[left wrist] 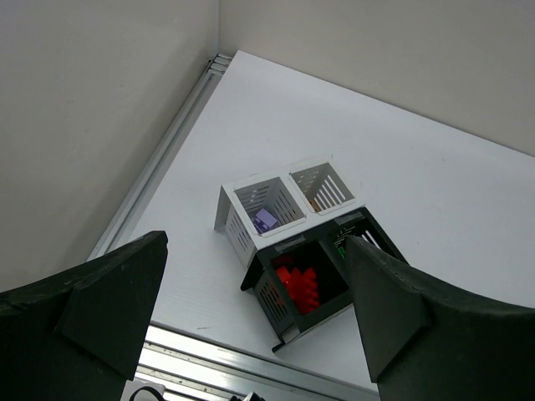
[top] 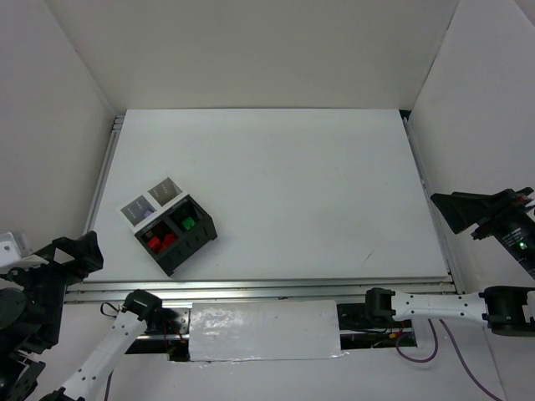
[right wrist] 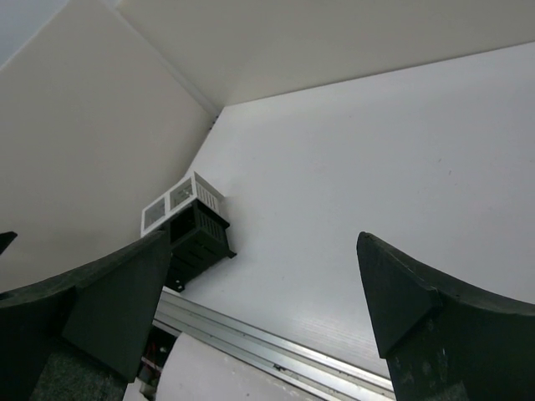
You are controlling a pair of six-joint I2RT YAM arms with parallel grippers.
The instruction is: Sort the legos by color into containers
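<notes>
The small black box (top: 185, 244) stands at the table's front left, and two pale grey square compartments (top: 152, 200) adjoin its far edge. Several red legos (top: 160, 242) lie in one black compartment and a green lego (top: 188, 223) in the other. In the left wrist view the red legos (left wrist: 299, 286) show clearly, green (left wrist: 341, 248) only as a sliver, and a pale lilac lego (left wrist: 266, 220) lies in a pale compartment (left wrist: 244, 197). My left gripper (top: 79, 252) (left wrist: 255, 242) is open and empty, raised near the left wall. My right gripper (top: 456, 209) (right wrist: 263, 238) is open and empty, far right. The right wrist view shows the box (right wrist: 199, 238) from afar.
White walls close in the table (top: 318, 184) on three sides. An aluminium rail (top: 267, 290) runs along the front edge, with a white sheet (top: 263, 330) below it. A small brownish bit (left wrist: 313, 203) lies in the second pale compartment.
</notes>
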